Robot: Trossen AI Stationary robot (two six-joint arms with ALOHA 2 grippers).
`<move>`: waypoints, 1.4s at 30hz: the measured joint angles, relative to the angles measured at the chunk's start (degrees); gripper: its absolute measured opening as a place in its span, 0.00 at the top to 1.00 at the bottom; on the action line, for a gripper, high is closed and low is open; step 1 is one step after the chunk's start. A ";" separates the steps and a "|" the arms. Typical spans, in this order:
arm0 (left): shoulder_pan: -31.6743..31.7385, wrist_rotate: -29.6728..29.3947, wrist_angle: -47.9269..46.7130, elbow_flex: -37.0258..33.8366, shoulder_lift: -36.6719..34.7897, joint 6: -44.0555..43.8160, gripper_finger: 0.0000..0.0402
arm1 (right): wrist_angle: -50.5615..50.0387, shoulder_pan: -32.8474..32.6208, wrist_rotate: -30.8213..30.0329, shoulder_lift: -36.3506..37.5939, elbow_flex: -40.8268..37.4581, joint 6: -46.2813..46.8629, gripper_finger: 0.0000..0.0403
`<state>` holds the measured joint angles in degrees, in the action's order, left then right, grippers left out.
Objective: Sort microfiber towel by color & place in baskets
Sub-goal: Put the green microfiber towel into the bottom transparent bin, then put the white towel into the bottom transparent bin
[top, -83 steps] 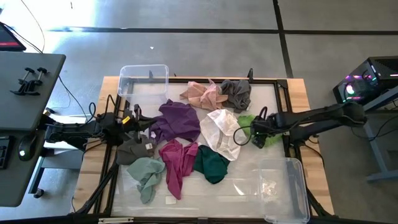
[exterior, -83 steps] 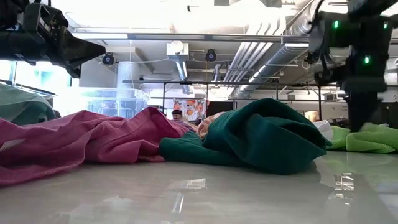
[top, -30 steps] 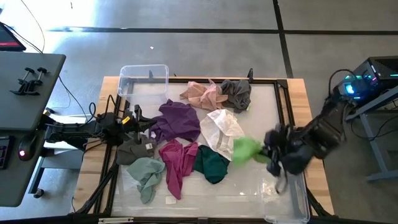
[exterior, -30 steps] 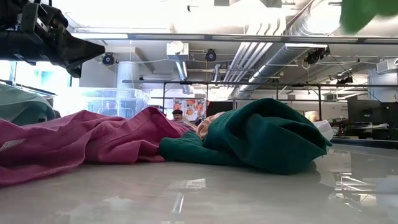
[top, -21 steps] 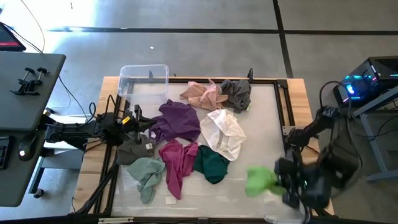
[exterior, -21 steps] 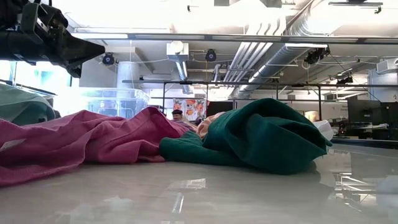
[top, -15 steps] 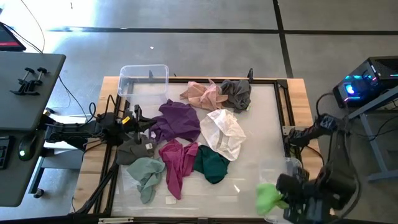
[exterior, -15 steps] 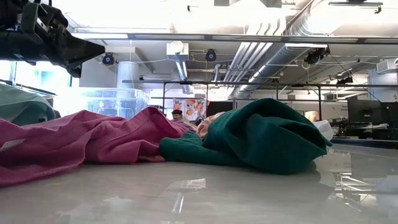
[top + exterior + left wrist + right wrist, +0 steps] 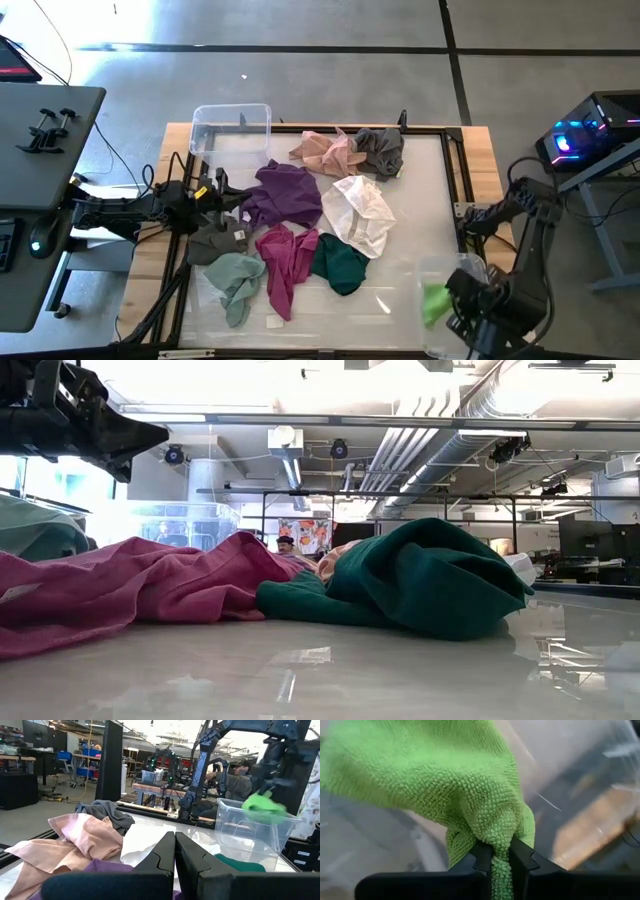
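Bright green towel (image 9: 434,301) hangs over the larger basket (image 9: 447,272), pinched in your right end effector (image 9: 500,854). Your left end effector (image 9: 174,851) waits clenched above the purple towel (image 9: 283,194)

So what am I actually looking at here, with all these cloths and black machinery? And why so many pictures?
It is a two-armed robot at a table, photographed by four cameras at once: one overhead, one at table-top level, and one on each arm's wrist.

On the table lies a heap of microfiber towels: purple, magenta, dark green, white, peach, grey and pale sage.

The right gripper pinches a bright green microfiber towel and holds it above the larger clear plastic tub at the table's near right corner. The left gripper, fingers shut and empty, waits at the left edge. A smaller clear tub stands at the far left corner.
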<state>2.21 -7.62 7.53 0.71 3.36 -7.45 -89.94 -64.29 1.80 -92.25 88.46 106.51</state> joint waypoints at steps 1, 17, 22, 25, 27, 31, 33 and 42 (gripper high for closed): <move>-0.01 0.00 0.09 0.00 0.01 -0.29 1.00 | 0.43 0.00 0.83 0.62 -1.54 0.63 0.94; -0.01 0.00 0.14 0.00 0.00 -1.50 1.00 | 1.05 0.16 5.05 4.40 -3.21 1.46 0.52; 0.00 0.00 1.40 0.00 0.01 -1.94 1.00 | -0.17 1.07 1.45 6.32 -0.80 0.43 0.46; 0.01 0.00 2.64 0.00 0.01 -1.91 1.00 | 0.49 2.53 -2.15 7.14 -0.78 -0.94 0.47; -0.01 0.00 3.24 0.00 0.00 -1.89 1.00 | 0.36 3.99 -1.61 7.24 -0.78 -0.86 0.47; -0.01 0.00 3.17 0.00 0.01 -1.89 1.00 | 1.42 7.44 -0.13 7.20 -0.78 -6.63 0.48; 0.01 0.00 3.13 0.00 0.01 -1.87 1.00 | 2.31 9.14 -0.79 7.18 -0.78 -11.06 0.48; -0.01 -0.02 3.13 0.00 0.01 -1.85 1.00 | 7.75 18.79 -2.21 7.17 -0.78 -28.89 0.48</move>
<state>2.20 -7.64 10.66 0.71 3.38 -9.30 -82.20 -45.50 -0.41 -85.08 87.68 77.62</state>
